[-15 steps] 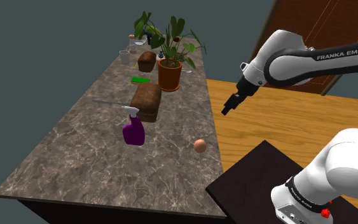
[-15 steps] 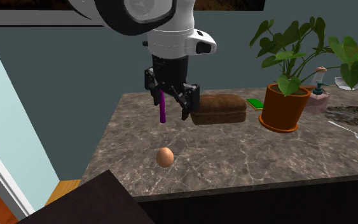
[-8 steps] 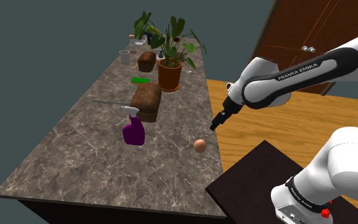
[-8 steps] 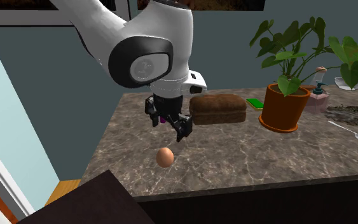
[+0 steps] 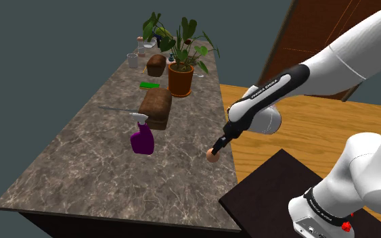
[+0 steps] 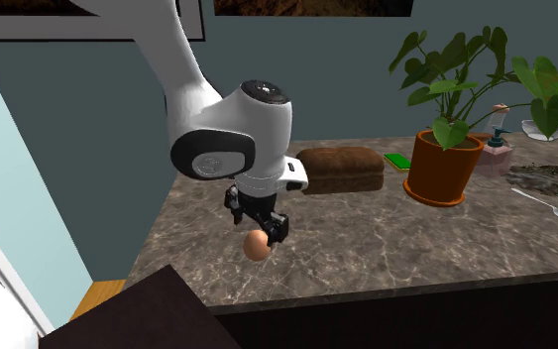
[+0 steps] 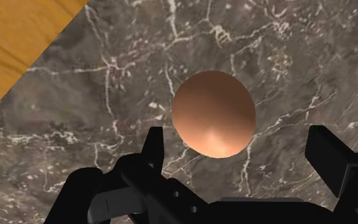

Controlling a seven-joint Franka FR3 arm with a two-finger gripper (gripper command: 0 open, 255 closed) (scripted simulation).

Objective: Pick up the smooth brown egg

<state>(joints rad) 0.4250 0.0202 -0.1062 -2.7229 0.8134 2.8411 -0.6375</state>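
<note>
Risk lies in roundness: the brown egg (image 7: 213, 113) rests on the marbled counter (image 7: 311, 51) near its edge; the gripper (image 7: 236, 139) straddles it wide open, untouching, off-centre; one finger landing first could roll it off.

The gripper (image 6: 259, 228) hides the egg's (image 6: 257, 250) top.

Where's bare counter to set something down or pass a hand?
Biggest free patch: the near end of the dark marbled counter, from the purple spray bottle to the front edge. A smaller gap lies between that bottle and the brown egg, which the open black gripper straddles. Crowded: the far end around the orange-potted plant and brown loaves.
</note>
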